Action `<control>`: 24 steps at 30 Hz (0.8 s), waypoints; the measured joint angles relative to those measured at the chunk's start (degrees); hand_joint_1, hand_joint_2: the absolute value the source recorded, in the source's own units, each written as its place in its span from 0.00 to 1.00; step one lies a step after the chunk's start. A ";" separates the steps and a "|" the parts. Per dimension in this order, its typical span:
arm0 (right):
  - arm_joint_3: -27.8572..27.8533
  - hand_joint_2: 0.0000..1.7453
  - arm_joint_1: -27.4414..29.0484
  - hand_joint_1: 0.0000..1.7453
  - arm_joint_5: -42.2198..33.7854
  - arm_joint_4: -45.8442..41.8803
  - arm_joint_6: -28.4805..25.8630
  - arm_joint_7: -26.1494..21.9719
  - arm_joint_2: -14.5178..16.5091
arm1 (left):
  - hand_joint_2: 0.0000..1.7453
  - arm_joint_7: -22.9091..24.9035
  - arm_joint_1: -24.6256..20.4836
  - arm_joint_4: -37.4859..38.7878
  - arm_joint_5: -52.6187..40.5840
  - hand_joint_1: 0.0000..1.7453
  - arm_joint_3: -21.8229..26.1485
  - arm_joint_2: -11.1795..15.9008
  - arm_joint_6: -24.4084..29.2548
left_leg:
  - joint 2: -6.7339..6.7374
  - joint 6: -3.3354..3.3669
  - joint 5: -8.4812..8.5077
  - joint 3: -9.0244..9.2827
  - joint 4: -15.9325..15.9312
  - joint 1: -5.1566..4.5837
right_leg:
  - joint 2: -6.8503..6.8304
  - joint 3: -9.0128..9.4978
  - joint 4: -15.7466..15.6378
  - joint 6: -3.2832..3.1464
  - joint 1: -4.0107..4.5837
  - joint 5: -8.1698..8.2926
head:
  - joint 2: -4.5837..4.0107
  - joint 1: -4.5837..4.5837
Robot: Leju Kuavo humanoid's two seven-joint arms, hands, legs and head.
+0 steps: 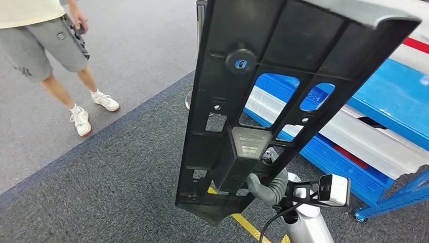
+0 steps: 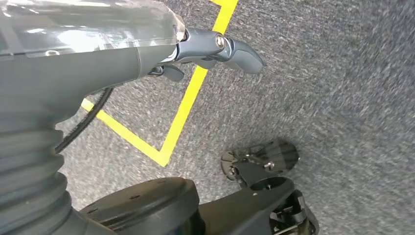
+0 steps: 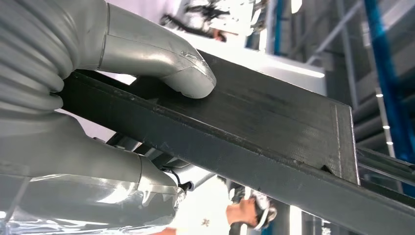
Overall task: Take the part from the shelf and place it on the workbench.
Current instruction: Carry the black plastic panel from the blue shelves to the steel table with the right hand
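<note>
The part is a long black plastic panel with ribs and cut-outs. It stands upright and tilted in front of me in the head view. My right hand grips its lower end from the right. In the right wrist view the grey thumb presses on the part's flat side, and the rest of the hand wraps under it. My left hand hangs above the carpet with nothing in it, thumb stretched out.
A blue shelf with white panels on it stands to the right. A person in shorts stands at the far left, holding a dark object. Yellow tape marks the grey carpet near my feet.
</note>
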 joint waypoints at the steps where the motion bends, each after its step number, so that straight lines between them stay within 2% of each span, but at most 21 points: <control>1: 0.06 1.00 0.10 1.00 -0.72 0.31 -0.10 -0.13 0.25 | 1.00 -0.48 0.08 0.00 0.03 0.00 -0.09 -0.01 0.02 | -0.77 -0.13 -0.07 -0.02 0.23 0.02 | 0.79 1.88 -4.08 -0.16 -0.08 2.27 | 0.00 0.00; 3: 0.22 1.00 0.44 1.00 -2.37 0.76 -0.60 0.07 0.67 | 1.00 -0.94 0.31 0.00 0.24 0.00 -0.13 -0.02 0.22 | -2.16 -0.69 -0.15 -0.44 0.74 0.05 | 3.83 4.92 -10.82 -0.43 -0.31 4.84 | 0.00 -0.01; 4: 0.30 1.00 0.71 1.00 -2.96 0.92 -0.85 0.26 0.81 | 1.00 -1.04 0.53 0.00 0.35 0.00 -0.13 -0.02 0.36 | -2.77 -1.06 -0.11 -0.79 0.90 0.16 | 4.94 5.47 -12.31 -0.50 -0.33 5.05 | 0.00 -0.01; 5: 0.36 1.00 0.95 1.00 -3.36 1.09 -1.05 0.47 0.95 | 1.00 -1.09 0.81 -0.01 0.44 0.00 -0.13 -0.01 0.48 | -3.40 -1.49 0.03 -1.12 0.94 0.29 | 5.36 5.52 -12.57 -0.58 -0.26 4.84 | 0.00 -0.02; 6: 0.42 1.00 1.16 1.00 -3.70 1.20 -1.29 0.72 1.13 | 1.00 -0.98 1.15 -0.01 0.53 0.00 -0.13 0.05 0.62 | -4.11 -1.94 0.19 -1.39 0.87 0.37 | 4.76 5.50 -12.79 -0.75 -0.29 4.94 | 0.00 -0.02; 7: 0.52 1.00 1.30 1.00 -4.11 1.29 -1.61 1.08 1.28 | 1.00 -0.65 1.54 -0.03 0.59 0.00 -0.13 0.15 0.79 | -4.26 -2.28 0.20 -1.55 0.89 0.41 | 3.99 5.61 -13.03 -1.04 -0.38 5.06 | 0.00 -0.02; 8: 0.65 1.00 1.49 1.00 -4.56 1.29 -2.07 1.42 1.49 | 1.00 -0.14 1.91 -0.04 0.67 0.00 -0.13 0.22 0.99 | -3.51 -2.58 -0.23 -1.85 1.45 0.28 | 3.20 5.79 -13.32 -1.42 -0.53 5.17 | 0.00 -0.04; 9: 0.78 1.00 1.94 1.00 -4.98 1.09 -2.64 1.67 1.67 | 1.00 0.52 2.20 -0.05 0.73 0.00 -0.12 0.30 1.17 | -2.05 -2.84 -1.30 -2.64 3.09 0.13 | 2.27 5.97 -13.63 -1.76 -0.66 5.26 | 0.00 -0.05; 11: 0.93 1.00 3.52 1.00 -5.30 0.28 -3.60 1.83 1.83 | 1.00 1.48 2.56 -0.07 0.89 0.00 -0.08 0.37 1.37 | 1.53 -3.26 -5.08 -5.74 9.95 0.10 | 0.23 6.15 -13.85 -2.25 -0.45 5.19 | 0.00 -0.07; 12: 1.00 1.00 4.39 1.00 -5.28 -0.17 -3.90 1.81 1.82 | 1.00 1.73 2.61 -0.07 0.92 0.00 -0.06 0.40 1.38 | 2.47 -3.46 -6.81 -7.47 13.86 0.20 | -0.85 6.15 -13.85 -2.35 -0.31 5.11 | 0.00 -0.07; 13: 1.11 1.00 5.09 1.00 -5.24 -0.53 -4.09 1.79 1.81 | 1.00 1.85 2.64 -0.07 0.95 0.00 -0.05 0.44 1.39 | 2.91 -3.59 -7.69 -8.53 16.52 0.30 | -1.84 6.16 -13.84 -2.42 -0.20 5.04 | 0.00 -0.07; 14: 1.24 1.00 5.57 1.00 -5.22 -0.83 -4.23 1.79 1.81 | 1.00 1.95 2.69 -0.07 0.91 0.00 -0.04 0.48 1.39 | 3.10 -3.64 -7.46 -8.49 17.07 0.36 | -2.69 6.21 -13.83 -2.42 -0.13 4.97 | 0.00 -0.07; 15: 1.38 1.00 5.91 1.00 -5.21 -1.12 -4.45 1.79 1.81 | 1.00 2.22 2.77 -0.07 0.80 0.00 -0.05 0.52 1.35 | 3.33 -3.59 -6.17 -7.19 15.17 0.39 | -3.39 6.31 -13.83 -2.38 -0.09 4.89 | 0.00 -0.07; 16: 1.50 1.00 6.23 1.00 -5.17 -1.48 -4.81 1.78 1.81 | 1.00 2.69 2.90 -0.07 0.57 0.00 -0.07 0.58 1.22 | 3.92 -3.41 -4.21 -4.85 11.23 0.38 | -3.99 6.49 -13.82 -2.30 -0.05 4.78 | 0.00 -0.07; 18: 1.70 1.00 7.08 1.00 -4.78 -2.30 -5.90 1.69 1.78 | 1.00 4.21 3.15 -0.07 -0.03 0.00 -0.11 0.71 0.62 | 6.44 -2.61 -1.78 -0.39 3.27 -0.12 | -5.00 6.81 -13.79 -1.96 0.20 4.55 | 0.00 -0.07; 19: 1.83 1.00 7.67 1.00 -4.42 -2.72 -6.48 1.61 1.74 | 1.00 4.97 3.26 -0.07 -0.27 0.00 -0.14 0.74 0.23 | 7.35 -2.16 -1.41 0.72 1.06 -0.42 | -5.51 6.90 -13.76 -1.75 0.37 4.46 | 0.00 -0.07; 20: 1.99 1.00 8.33 1.00 -3.94 -3.08 -7.01 1.49 1.69 | 1.00 5.58 3.37 -0.07 -0.36 0.00 -0.15 0.76 -0.11 | 7.71 -1.77 -1.62 0.90 0.38 -0.69 | -6.05 6.94 -13.76 -1.52 0.51 4.41 | 0.00 -0.06; 22: 2.50 1.00 9.62 1.00 -2.84 -3.87 -7.66 1.12 1.51 | 1.00 6.37 3.53 -0.07 -0.14 0.00 -0.15 0.71 -0.50 | 6.43 -1.12 -1.38 0.74 0.07 -0.58 | -6.95 7.19 -13.79 -0.94 0.58 4.21 | 0.00 -0.06; 23: 2.77 1.00 10.15 1.00 -2.30 -4.28 -7.77 0.94 1.37 | 1.00 6.64 3.55 -0.07 0.15 0.00 -0.14 0.58 -0.51 | 5.79 -0.77 -1.20 0.85 -0.18 -0.40 | -6.26 7.16 -13.32 -0.63 0.49 3.69 | 0.00 -0.05; 24: 2.97 1.00 10.57 1.00 -1.86 -4.67 -7.76 0.79 1.19 | 1.00 6.80 3.51 -0.07 0.51 0.00 -0.12 0.41 -0.43 | 5.19 -0.42 -0.98 0.98 -0.47 -0.20 | -4.92 6.67 -11.92 -0.35 0.39 2.61 | 0.00 -0.05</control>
